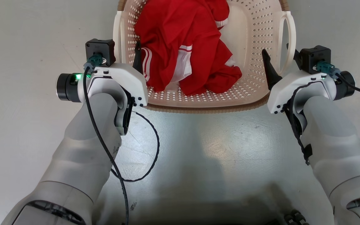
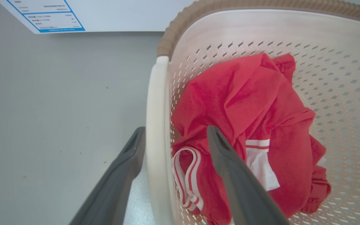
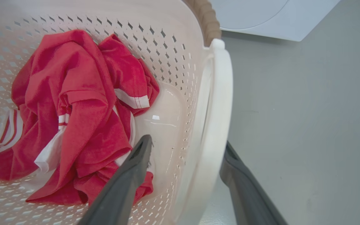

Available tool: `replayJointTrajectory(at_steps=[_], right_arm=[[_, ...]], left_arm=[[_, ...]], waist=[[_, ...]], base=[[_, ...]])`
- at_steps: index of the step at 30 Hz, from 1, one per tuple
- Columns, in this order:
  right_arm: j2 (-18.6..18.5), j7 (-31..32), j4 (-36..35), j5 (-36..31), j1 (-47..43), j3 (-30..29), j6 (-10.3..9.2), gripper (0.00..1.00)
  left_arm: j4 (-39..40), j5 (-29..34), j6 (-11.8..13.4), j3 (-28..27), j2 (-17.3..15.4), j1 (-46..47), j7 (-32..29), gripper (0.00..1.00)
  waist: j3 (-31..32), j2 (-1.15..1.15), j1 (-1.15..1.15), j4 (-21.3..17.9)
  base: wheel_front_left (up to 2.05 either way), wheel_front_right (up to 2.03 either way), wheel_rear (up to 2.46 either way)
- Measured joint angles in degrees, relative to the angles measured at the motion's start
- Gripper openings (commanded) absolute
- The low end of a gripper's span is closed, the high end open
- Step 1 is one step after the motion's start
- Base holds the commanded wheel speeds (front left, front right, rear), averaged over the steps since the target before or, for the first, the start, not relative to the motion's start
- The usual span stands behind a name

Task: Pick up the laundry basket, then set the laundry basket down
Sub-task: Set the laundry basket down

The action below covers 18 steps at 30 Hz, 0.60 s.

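The laundry basket [image 1: 261,37] is cream-white, patterned with rows of small holes, with a brown ribbed rim [image 1: 198,109] and white handles [image 1: 288,40]. Inside it, the clothing [image 1: 183,40] is red with white stripes. Around it, the floor [image 1: 27,37] is pale grey.

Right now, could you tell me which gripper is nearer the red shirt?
The left gripper: its inner finger is beside the shirt. The right gripper straddles the opposite handle, bare basket between.

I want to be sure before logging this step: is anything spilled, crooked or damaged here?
Nothing stands out. The laundry basket sits flat on the floor, the red garment lies wholly inside it, and the left gripper and right gripper are open, each with one finger either side of a handle.
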<state>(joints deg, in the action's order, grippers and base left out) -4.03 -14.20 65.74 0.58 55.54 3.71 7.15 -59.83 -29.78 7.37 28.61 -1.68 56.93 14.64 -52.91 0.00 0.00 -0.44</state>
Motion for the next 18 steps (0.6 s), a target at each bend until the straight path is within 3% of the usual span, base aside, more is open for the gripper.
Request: replayJointTrajectory(at_steps=[18], right_arm=[[0.01,-0.01,-0.02,-0.08,0.00,-0.97,0.00,1.00]], left_arm=[[-0.36,0.60,0.01,-0.82,0.01,0.00,0.00,1.00]], waist=[[-0.09,0.00,0.00,-0.54]], base=[[0.00,0.00,0.00]])
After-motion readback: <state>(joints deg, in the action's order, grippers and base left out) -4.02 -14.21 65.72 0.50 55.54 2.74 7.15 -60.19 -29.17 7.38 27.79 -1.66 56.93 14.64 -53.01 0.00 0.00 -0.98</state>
